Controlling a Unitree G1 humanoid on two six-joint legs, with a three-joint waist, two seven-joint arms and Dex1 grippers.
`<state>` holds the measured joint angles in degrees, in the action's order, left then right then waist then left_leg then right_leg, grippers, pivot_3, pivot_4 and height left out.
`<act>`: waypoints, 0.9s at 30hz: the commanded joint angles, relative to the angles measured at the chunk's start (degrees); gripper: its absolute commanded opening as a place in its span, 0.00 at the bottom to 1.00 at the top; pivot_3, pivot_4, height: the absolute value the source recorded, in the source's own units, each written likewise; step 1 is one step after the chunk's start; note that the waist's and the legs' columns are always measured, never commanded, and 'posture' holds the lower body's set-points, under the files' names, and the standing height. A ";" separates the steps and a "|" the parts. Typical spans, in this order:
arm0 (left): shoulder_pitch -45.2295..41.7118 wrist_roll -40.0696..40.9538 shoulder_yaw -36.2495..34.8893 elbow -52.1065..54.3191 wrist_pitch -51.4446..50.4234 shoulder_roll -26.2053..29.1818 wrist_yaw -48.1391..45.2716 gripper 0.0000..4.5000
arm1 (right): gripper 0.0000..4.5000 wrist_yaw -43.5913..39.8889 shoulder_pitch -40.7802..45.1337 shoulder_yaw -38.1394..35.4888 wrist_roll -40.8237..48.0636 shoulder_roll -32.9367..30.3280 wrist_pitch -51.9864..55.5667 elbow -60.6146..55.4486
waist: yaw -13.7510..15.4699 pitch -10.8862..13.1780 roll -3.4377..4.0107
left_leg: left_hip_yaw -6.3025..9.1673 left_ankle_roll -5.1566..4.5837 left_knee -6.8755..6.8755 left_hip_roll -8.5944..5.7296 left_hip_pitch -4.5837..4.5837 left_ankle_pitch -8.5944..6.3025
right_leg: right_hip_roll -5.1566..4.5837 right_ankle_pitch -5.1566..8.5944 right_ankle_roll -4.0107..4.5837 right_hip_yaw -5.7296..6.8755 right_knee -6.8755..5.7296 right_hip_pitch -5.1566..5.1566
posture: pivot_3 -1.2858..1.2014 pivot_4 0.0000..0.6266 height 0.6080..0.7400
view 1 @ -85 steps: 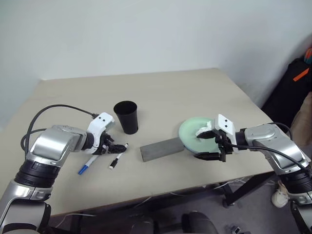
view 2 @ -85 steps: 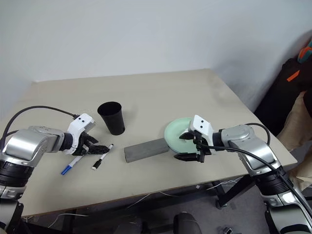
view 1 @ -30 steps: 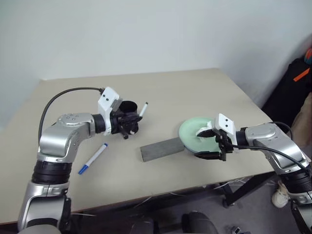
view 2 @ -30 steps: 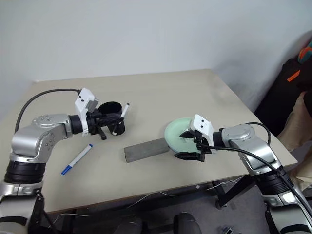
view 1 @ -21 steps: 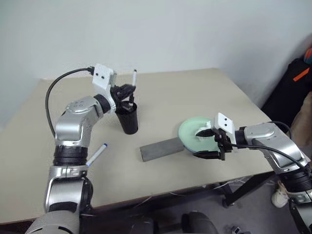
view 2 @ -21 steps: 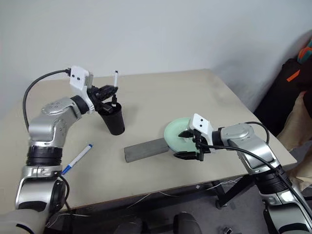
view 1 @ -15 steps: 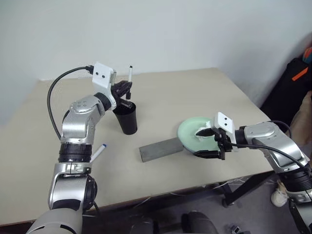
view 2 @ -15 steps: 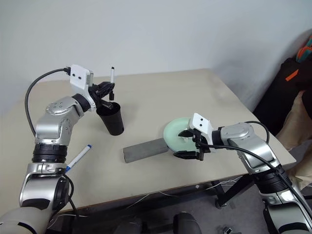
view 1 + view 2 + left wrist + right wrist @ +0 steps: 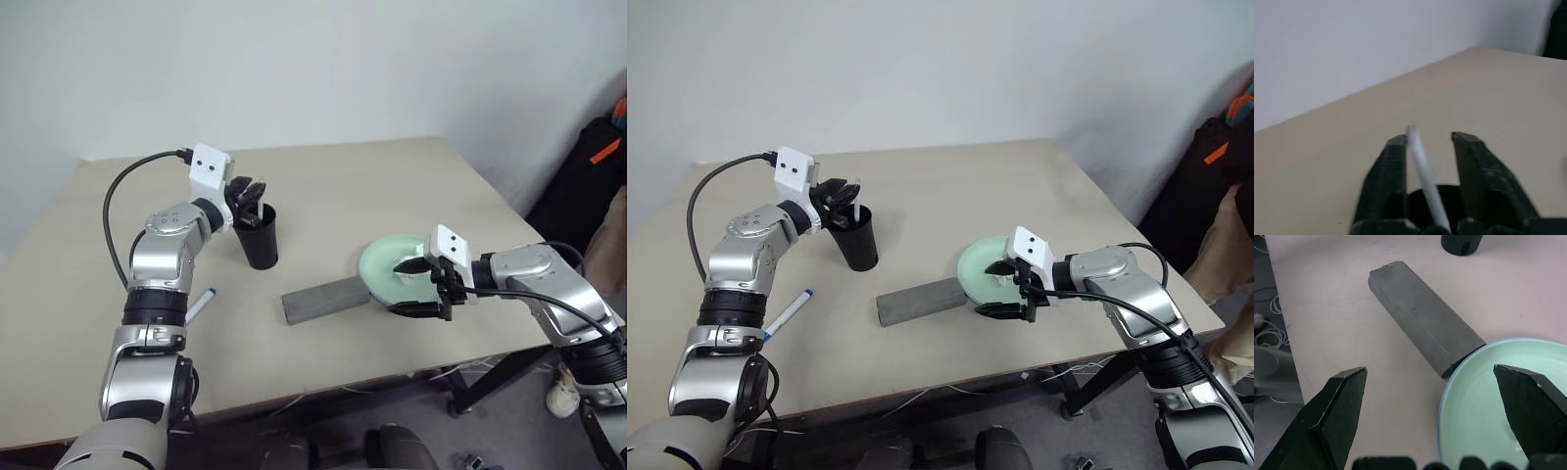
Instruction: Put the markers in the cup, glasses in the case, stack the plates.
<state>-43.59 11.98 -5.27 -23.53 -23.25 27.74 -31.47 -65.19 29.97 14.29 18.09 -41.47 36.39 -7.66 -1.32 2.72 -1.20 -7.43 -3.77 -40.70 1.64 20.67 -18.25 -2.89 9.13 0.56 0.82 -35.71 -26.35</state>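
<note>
The left gripper (image 9: pixel 844 208) sits right over the mouth of the black cup (image 9: pixel 854 241), and that makes sense: a white marker (image 9: pixel 1422 171) stands between its fingers (image 9: pixel 1388 181), which are parted with a gap either side, so I'd say it is being dropped in rather than gripped. The other marker (image 9: pixel 785 315), white with a blue cap, lies flat on the table (image 9: pixel 950 191) near that arm. The right gripper (image 9: pixel 1004 290) hangs wide open and empty at the rim of the mint green plate (image 9: pixel 982 264), which sits on a light blue one; a crumpled tissue (image 9: pixel 409 268) rests there. The grey case (image 9: pixel 1422 323) lies shut, one end tucked under the plates
</note>
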 commanded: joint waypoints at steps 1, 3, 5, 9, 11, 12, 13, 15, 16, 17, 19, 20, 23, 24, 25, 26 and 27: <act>-1.02 0.45 -0.44 3.38 0.00 0.49 -0.77 0.64 | 1.00 0.06 1.69 -1.65 0.65 0.04 -0.15 -0.75 | 0.00 0.00 0.00 | 0.00 0.00 0.00 0.01 0.00 0.00 | 0.00 0.00 0.00 0.00 0.00 0.00 | 0.52 0.00 1.00; -0.76 0.52 -0.55 3.96 -0.21 0.64 -1.13 0.79 | 1.00 0.05 1.78 -1.59 0.63 0.07 -0.12 -0.74 | 0.00 0.00 0.00 | 0.01 0.00 0.00 0.00 0.00 0.00 | 0.00 0.00 0.00 -0.01 0.00 0.00 | 0.52 0.00 1.00; -0.06 1.23 -0.87 5.74 -1.19 1.56 -2.70 0.96 | 1.00 0.09 1.77 -1.62 0.72 0.04 0.03 -0.95 | -0.01 0.00 0.00 | 0.01 0.00 0.00 0.02 0.00 0.00 | 0.00 0.00 0.00 -0.01 0.00 0.00 | 0.52 0.00 1.00; 1.90 2.66 -1.32 9.64 -4.97 5.21 -7.05 1.00 | 1.00 0.21 1.49 -1.74 0.78 -0.06 0.16 -1.30 | -0.20 0.00 0.00 | 0.01 0.00 0.00 0.03 0.00 0.00 | 0.01 0.00 0.00 0.00 -0.01 -0.03 | 0.52 0.00 1.00; 2.93 3.59 -1.64 11.65 -6.84 7.79 -9.72 1.00 | 1.00 0.21 1.38 -1.81 0.79 -0.11 0.16 -1.32 | -0.30 0.00 0.00 | 0.01 0.00 0.00 0.06 -0.01 0.00 | 0.02 0.00 0.00 -0.01 -0.02 -0.05 | 0.52 0.00 1.00; 3.95 4.83 -2.47 13.32 -8.85 11.25 -12.81 1.00 | 1.00 0.19 1.04 -1.90 0.75 -0.29 0.04 -1.37 | -0.33 0.00 0.00 | 0.02 0.00 0.00 0.11 -0.01 0.00 | 0.03 0.00 0.00 0.00 -0.03 -0.06 | 0.52 0.00 1.00; 4.67 5.76 -3.05 14.50 -10.34 13.73 -14.97 1.00 | 1.00 0.18 0.79 -1.95 0.71 -0.41 -0.05 -1.40 | -0.63 0.00 0.00 | 0.02 0.00 0.00 0.14 -0.01 0.00 | 0.03 0.00 0.00 0.00 -0.05 -0.08 | 0.52 0.00 1.00; 6.52 7.05 -4.71 15.62 -11.60 18.58 -18.07 1.00 | 1.00 0.17 0.46 -2.02 0.72 -0.51 -0.19 -1.46 | -1.01 0.01 0.00 | 0.01 0.02 0.01 0.26 0.00 -0.01 | 0.04 0.01 0.00 0.04 -0.05 -0.11 | 0.52 0.00 1.00; 7.22 7.37 -5.26 15.56 -11.92 20.23 -18.93 1.00 | 1.00 0.16 0.42 -2.03 0.74 -0.51 -0.21 -1.48 | -1.23 0.01 0.00 | 0.02 0.03 0.02 0.32 0.01 -0.02 | 0.04 0.02 0.02 0.05 -0.04 -0.11 | 0.52 0.00 1.00; 8.07 7.68 -5.82 15.39 -12.11 21.86 -19.91 1.00 | 1.00 0.15 0.36 -2.05 0.77 -0.51 -0.21 -1.54 | -1.35 0.01 0.00 | 0.03 0.03 0.04 0.36 -0.01 -0.02 | 0.02 0.04 0.05 0.05 -0.04 -0.10 | 0.52 0.00 1.00; 10.85 7.62 -7.19 14.35 -10.49 25.35 -22.46 1.00 | 1.00 0.05 0.30 -2.07 0.73 -0.54 -0.33 -1.44 | -1.43 0.01 0.01 | 0.04 0.03 0.06 0.35 -0.02 -0.02 | -0.03 0.06 0.08 0.03 -0.03 -0.10 | 0.52 0.00 1.00; 12.61 7.55 -7.97 13.82 -9.84 27.16 -23.81 1.00 | 1.00 -0.04 0.31 -2.09 0.73 -0.56 -0.40 -1.31 | -1.44 0.01 0.02 | 0.04 0.03 0.09 0.34 -0.04 -0.02 | -0.05 0.07 0.09 0.01 -0.03 -0.10 | 0.52 0.00 1.00; 19.36 7.76 -9.72 13.69 -9.32 31.26 -27.75 1.00 | 1.00 -0.33 0.54 -1.82 0.62 -0.37 -0.72 -0.75 | -1.47 0.02 0.02 | 0.02 0.04 0.10 0.36 -0.05 -0.02 | -0.08 0.08 0.11 0.02 -0.03 -0.14 | 0.52 0.00 1.00; 21.09 7.84 -9.72 14.08 -9.57 31.83 -28.35 1.00 | 1.00 -0.36 0.65 -1.68 0.53 -0.25 -0.83 -0.53 | -1.48 0.02 0.03 | 0.02 0.05 0.12 0.37 -0.05 -0.02 | -0.09 0.08 0.11 0.02 -0.03 -0.16 | 0.52 0.00 1.00; 23.84 8.05 -9.42 15.76 -9.90 32.29 -29.27 1.00 | 1.00 -0.43 0.82 -1.51 0.45 -0.11 -0.97 -0.30 | -1.40 0.02 0.03 | 0.00 0.05 0.15 0.37 -0.05 -0.02 | -0.11 0.08 0.12 0.02 -0.03 -0.18 | 0.52 0.00 1.00; 25.70 8.22 -9.24 17.03 -10.12 32.57 -29.90 1.00 | 1.00 -0.52 0.95 -1.42 0.41 -0.04 -1.09 -0.10 | -1.33 0.02 0.03 | 0.01 0.05 0.16 0.37 -0.03 -0.02 | -0.13 0.08 0.12 0.05 -0.03 -0.20 | 0.52 0.00 1.00; 27.90 8.26 -8.93 18.41 -10.60 32.47 -30.16 1.00 | 1.00 -0.59 1.13 -1.32 0.34 0.05 -1.19 0.14 | -1.24 0.02 0.02 | 0.02 0.06 0.18 0.38 -0.03 -0.02 | -0.16 0.08 0.12 0.08 -0.02 -0.20 | 0.52 0.00 1.00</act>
<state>-16.53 19.12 -13.57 -8.85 -33.62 59.18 -60.62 -65.29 29.69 14.19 18.05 -41.35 36.10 -7.35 -2.57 2.74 -1.18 -7.41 -3.71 -40.52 2.02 20.66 -18.27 -3.07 9.22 0.68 0.93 -35.73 -26.56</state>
